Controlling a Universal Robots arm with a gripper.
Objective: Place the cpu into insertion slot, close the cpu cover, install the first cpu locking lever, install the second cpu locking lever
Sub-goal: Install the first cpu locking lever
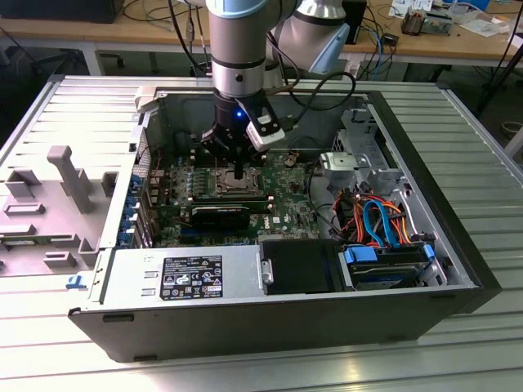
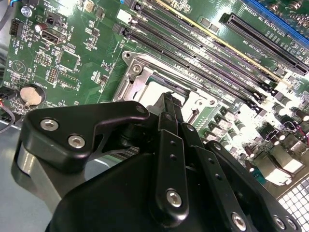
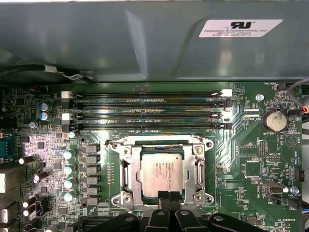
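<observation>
Inside the open computer case (image 1: 425,212), the tool (image 1: 237,173) is hanging straight down over the insertion slot (image 3: 162,174) on the green circuit board (image 3: 241,154). Its fingers (image 3: 170,196) are pressing together at the chip's near edge, closed and gripping nothing. The cpu (image 3: 162,173) is lying flat in the slot, silver top facing up, its edges running parallel to the long memory slots (image 3: 145,110). The cpu cover (image 3: 126,170) is framing it, lying flat around the chip.
</observation>
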